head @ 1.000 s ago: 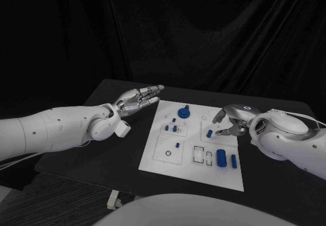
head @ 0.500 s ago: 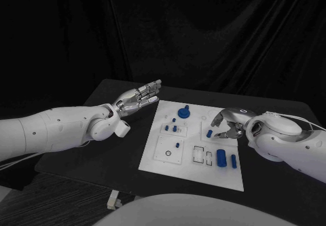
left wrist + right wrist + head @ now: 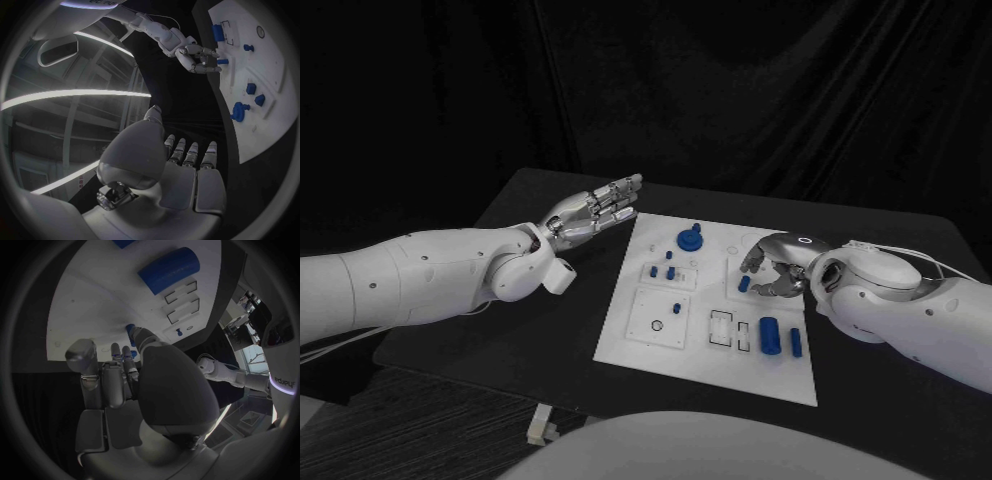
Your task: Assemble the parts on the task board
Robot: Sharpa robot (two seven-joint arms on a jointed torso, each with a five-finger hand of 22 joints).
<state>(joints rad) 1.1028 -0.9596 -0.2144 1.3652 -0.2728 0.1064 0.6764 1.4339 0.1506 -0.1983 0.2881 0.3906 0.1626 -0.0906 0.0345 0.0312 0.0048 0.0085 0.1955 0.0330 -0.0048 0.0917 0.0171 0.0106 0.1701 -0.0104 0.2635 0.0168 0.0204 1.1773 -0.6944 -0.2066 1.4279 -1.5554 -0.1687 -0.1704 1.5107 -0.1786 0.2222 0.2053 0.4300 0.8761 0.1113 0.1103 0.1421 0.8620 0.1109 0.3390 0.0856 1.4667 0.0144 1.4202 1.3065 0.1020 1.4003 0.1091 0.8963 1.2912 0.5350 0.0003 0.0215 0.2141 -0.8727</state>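
The right hand [image 3: 773, 270] isn't gripping that small blue part [image 3: 744, 284]; the part still stands on the board.

Wall: a black curtain [image 3: 733, 90] hangs behind the table, with long soft folds.
Table: a black table [image 3: 531, 330] with a flat dark top.
Floor: dark floor [image 3: 430, 430] shows below the table's near corner.
Light: long bright strips of light [image 3: 75, 95] glow overhead in the left wrist view.
Room: dim all over.

task board [image 3: 678, 345] mid-table [image 3: 516, 330]; parts [image 3: 770, 335] lie on it.
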